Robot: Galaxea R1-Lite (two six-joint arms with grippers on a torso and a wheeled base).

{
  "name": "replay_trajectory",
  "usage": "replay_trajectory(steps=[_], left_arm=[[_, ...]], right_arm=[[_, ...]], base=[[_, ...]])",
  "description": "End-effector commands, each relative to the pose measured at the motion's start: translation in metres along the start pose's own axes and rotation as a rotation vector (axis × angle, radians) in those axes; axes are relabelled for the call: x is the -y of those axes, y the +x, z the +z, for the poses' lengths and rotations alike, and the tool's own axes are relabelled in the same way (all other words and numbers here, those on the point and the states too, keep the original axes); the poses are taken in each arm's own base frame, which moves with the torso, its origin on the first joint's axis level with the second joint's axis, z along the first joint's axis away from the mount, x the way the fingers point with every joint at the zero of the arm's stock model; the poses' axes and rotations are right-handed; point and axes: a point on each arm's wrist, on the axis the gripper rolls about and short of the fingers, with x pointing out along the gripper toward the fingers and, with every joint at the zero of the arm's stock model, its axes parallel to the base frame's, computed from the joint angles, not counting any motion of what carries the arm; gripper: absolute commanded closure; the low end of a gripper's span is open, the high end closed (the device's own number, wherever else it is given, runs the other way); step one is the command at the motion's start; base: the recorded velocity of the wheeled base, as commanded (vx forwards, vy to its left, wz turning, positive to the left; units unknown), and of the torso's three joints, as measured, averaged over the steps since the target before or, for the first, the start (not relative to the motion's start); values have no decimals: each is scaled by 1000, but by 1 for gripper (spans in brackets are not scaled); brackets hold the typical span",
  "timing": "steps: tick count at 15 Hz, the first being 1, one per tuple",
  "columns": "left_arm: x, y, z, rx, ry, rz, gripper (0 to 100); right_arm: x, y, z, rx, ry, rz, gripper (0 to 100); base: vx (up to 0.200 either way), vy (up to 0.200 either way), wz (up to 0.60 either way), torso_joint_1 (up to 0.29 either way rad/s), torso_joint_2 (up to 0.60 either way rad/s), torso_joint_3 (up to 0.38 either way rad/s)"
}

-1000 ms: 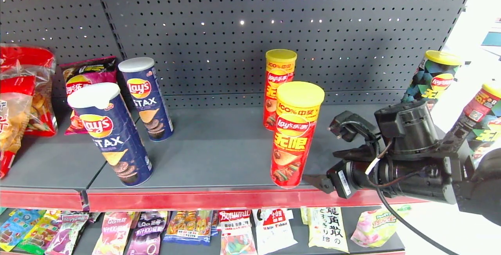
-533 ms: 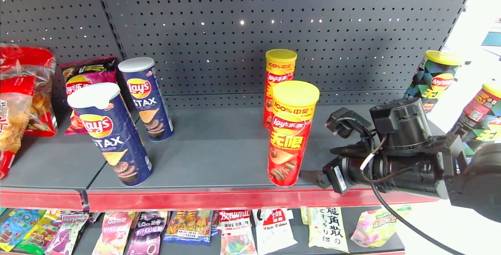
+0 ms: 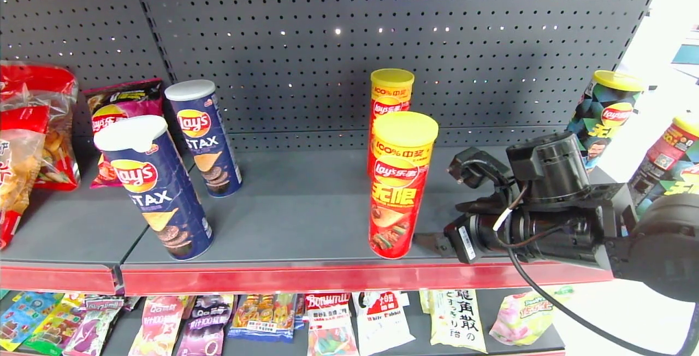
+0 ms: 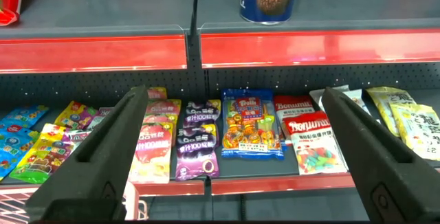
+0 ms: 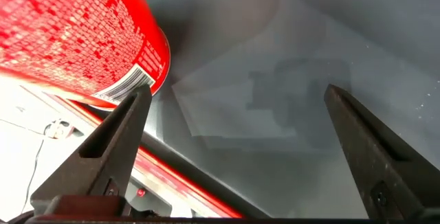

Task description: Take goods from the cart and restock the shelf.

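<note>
1. The grey shelf (image 3: 306,208) runs right across the head view, with a red lip along its front edge and pegboard behind.
2. The right tool (image 5: 237,93) sits low at 3 o'clock of the red can (image 3: 401,187). Its fingers are spread wide, released, grasping nothing. One fingertip lies just beside the can's base; whether they touch, I cannot tell.
3. The left tool (image 4: 234,92) is released as well, fingers wide apart, facing the snack bags (image 4: 251,124) on the lower shelf.
4. The front blue can (image 3: 155,187) stands by the lip, well off at 9 o'clock of the red can. The rear blue can (image 3: 203,137) is at its 1 o'clock.
5. The red can, yellow-lidded, stands upright near the lip.
6. A second red can (image 3: 390,91) stands just behind, at 12 o'clock.
</note>
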Motion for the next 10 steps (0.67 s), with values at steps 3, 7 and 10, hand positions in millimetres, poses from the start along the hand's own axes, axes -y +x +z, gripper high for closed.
replay_trajectory(steps=[3, 7, 10], left_arm=[[0, 0, 0, -1, -1, 0, 0], [0, 0, 0, -1, -1, 0, 0], [0, 0, 0, -1, -1, 0, 0]], right_arm=[[-1, 2, 0, -4, -1, 2, 0], [0, 3, 3, 5, -1, 1, 0], [-1, 6, 4, 3, -3, 5, 0]], base=[[0, 0, 0, 0, 0, 0], [0, 0, 0, 0, 0, 0], [0, 0, 0, 0, 0, 0]])
